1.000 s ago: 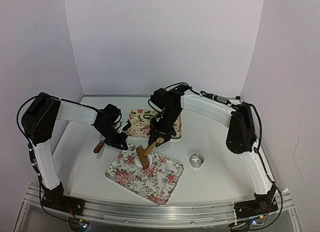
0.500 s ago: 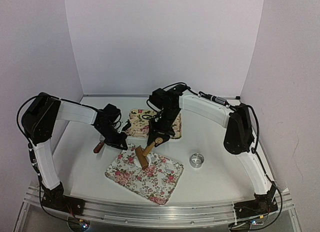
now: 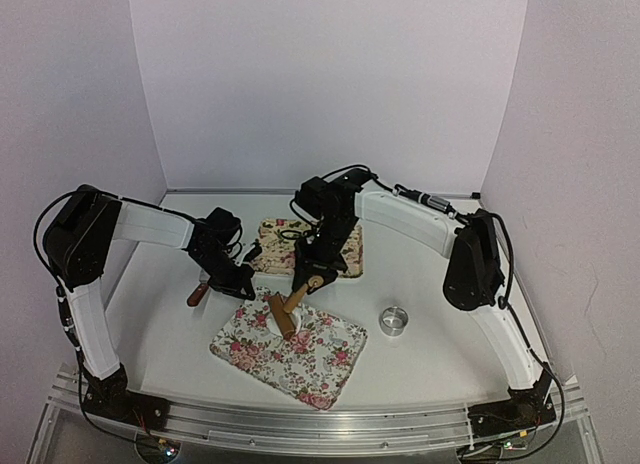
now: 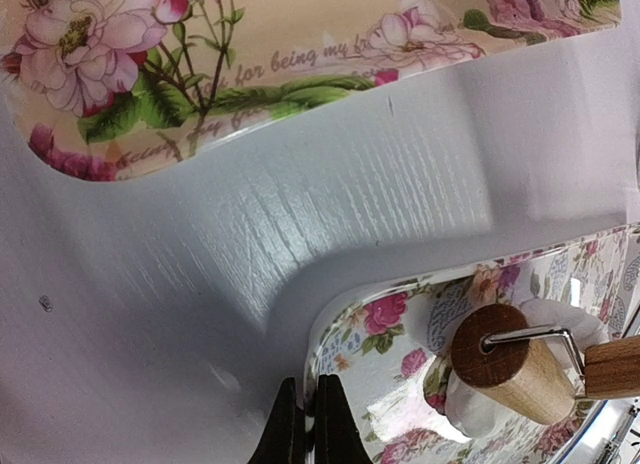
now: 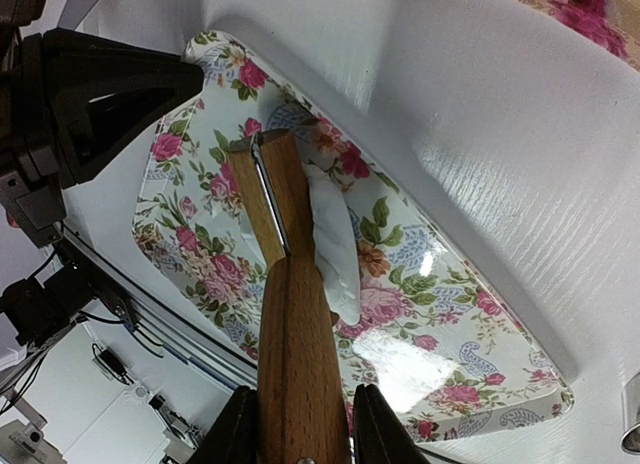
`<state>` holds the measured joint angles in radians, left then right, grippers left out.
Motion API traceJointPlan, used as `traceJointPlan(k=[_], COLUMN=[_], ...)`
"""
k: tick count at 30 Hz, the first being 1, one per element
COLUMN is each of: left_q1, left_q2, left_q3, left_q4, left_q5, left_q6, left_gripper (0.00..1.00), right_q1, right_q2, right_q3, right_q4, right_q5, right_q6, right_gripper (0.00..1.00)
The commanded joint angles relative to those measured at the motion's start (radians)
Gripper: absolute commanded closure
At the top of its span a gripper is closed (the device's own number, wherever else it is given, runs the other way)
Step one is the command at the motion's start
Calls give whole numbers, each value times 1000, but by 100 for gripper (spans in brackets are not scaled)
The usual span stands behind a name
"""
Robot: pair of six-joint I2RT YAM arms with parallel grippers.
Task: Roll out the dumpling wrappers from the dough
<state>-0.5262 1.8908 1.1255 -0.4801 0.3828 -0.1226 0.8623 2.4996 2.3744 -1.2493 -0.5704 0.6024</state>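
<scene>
A small white lump of dough point(image 5: 335, 239) lies on the near flowered tray point(image 3: 310, 359), under and beside the barrel of a wooden roller point(image 3: 283, 314). My right gripper point(image 5: 297, 424) is shut on the roller's wooden handle point(image 5: 295, 354) and holds it slanted down onto the dough. My left gripper point(image 4: 309, 424) is shut on the tray's rim point(image 4: 318, 354) at its far left corner. The dough point(image 4: 470, 409) and the roller's end point(image 4: 492, 346) also show in the left wrist view. No flat round wrapper shows.
A shiny metal ring point(image 3: 394, 320) stands on the table right of the near tray. A second flowered tray point(image 3: 350, 254) lies behind it, partly under my right arm. A brown-handled tool point(image 3: 197, 292) lies left of my left gripper. White walls close in the table.
My right arm has shifted slightly left, and the roller has moved a little left over the dough. My left gripper has stayed on the tray rim.
</scene>
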Motion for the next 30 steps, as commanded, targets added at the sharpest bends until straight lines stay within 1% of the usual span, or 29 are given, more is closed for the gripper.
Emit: traceJointPlan(k=[1, 5, 9, 15, 21, 30], left_q1=[-18, -18, -15, 2, 18, 23], left_q2=[40, 37, 28, 11, 0, -6], left_q3=[19, 19, 15, 0, -5, -10], left_q4=[57, 50, 44, 36, 38, 38], left_q5=[40, 30, 13, -18, -18, -33], left_q6=[-7, -5, 1, 15, 23, 45], left_gripper=[100, 100, 100, 100, 100, 100], right_q1=[140, 142, 141, 137, 134, 121], right_q2=[291, 270, 206, 31, -175, -363], right_q3=[-118, -103, -79, -84, -108, -134], right_q4=[-171, -172, -173, -163, -78, -36], right_q5=[217, 232, 240, 198, 138, 134], right_q6=[-24, -20, -8, 28, 116, 190], right_gripper=[100, 100, 100, 100, 100, 100])
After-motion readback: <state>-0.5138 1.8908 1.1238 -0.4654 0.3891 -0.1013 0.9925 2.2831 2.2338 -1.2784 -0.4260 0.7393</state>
